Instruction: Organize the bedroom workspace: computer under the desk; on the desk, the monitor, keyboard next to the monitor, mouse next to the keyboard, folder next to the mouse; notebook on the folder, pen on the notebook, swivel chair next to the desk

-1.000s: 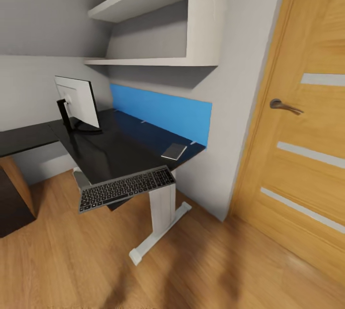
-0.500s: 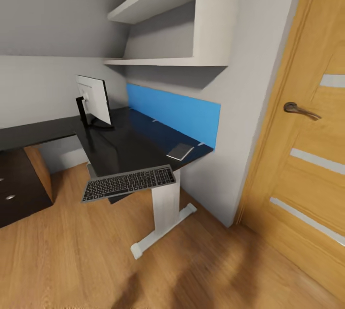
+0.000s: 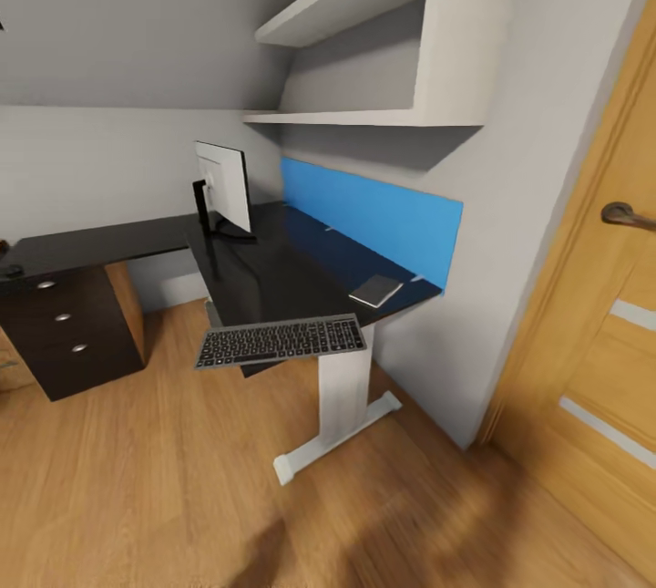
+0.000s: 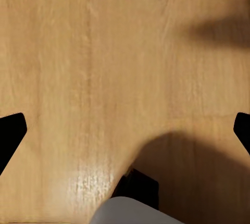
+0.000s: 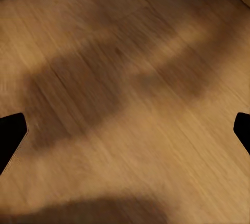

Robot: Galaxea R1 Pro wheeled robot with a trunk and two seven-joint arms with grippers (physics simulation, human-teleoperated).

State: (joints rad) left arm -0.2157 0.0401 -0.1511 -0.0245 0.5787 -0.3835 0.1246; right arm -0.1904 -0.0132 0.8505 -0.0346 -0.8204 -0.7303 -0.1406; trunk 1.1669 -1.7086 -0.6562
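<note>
left gripper (image 4: 125,130): seen from the left wrist camera, two black fingertips (image 4: 10,133) at opposite edges of the picture, spread wide with nothing between them, pointing down at the floor
right gripper (image 5: 125,133): seen from the right wrist camera, black fingertips (image 5: 11,135) likewise far apart, nothing between them, aimed downward
robot body (image 4: 136,209): pale grey rounded part with a black piece, below the left gripper's fingertips

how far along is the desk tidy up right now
Done: the monitor stands on the desk. The keyboard overhangs the desk's front edge; the notebook lies there without a folder. Both pincers are open over bare floor, holding nothing. Everything else remains.
</note>
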